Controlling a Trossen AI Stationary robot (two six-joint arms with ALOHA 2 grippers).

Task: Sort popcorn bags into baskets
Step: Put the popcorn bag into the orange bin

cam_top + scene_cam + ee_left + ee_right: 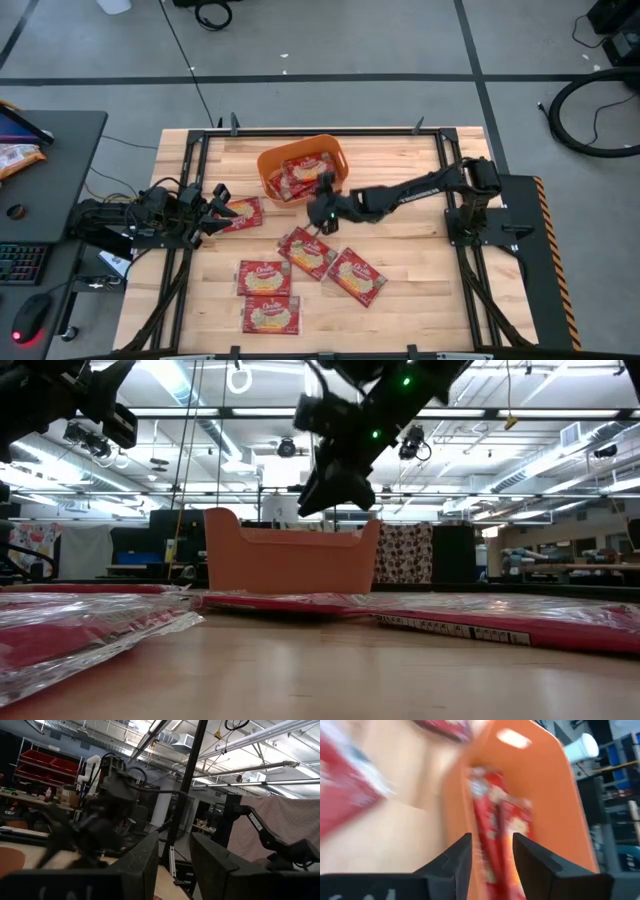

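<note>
Lying nearest the worktop's (420,300) front edge, at about six o'clock from its middle, two popcorn bags sit one behind the other: the front bag (271,315) and the bag behind it (263,277), just touching. To their right, at roughly five o'clock, two more bags overlap at a corner: the angled bag (356,277) and the centre bag (306,251). At nine o'clock, the left bag (240,214) lies flat with the left pincer (216,212) well above it; the fingers (145,865) are spread with a clear gap between them, holding nothing. The left arm (130,220) reaches in high from the worktop's left side.

Farther back, near the middle, the right pincer (324,197) hangs above the wood beside the near rim of the orange basket (270,165). Its fingers (457,857) stand apart, empty, aimed toward the basket's inside. The right arm (430,185) stretches across from three o'clock.

At twelve o'clock the basket holds red bags (305,172), probably three, though the motion-smeared wrist view makes the count unsure. Across the low view the basket (290,560) stands upright behind the flat packets (480,622).
</note>
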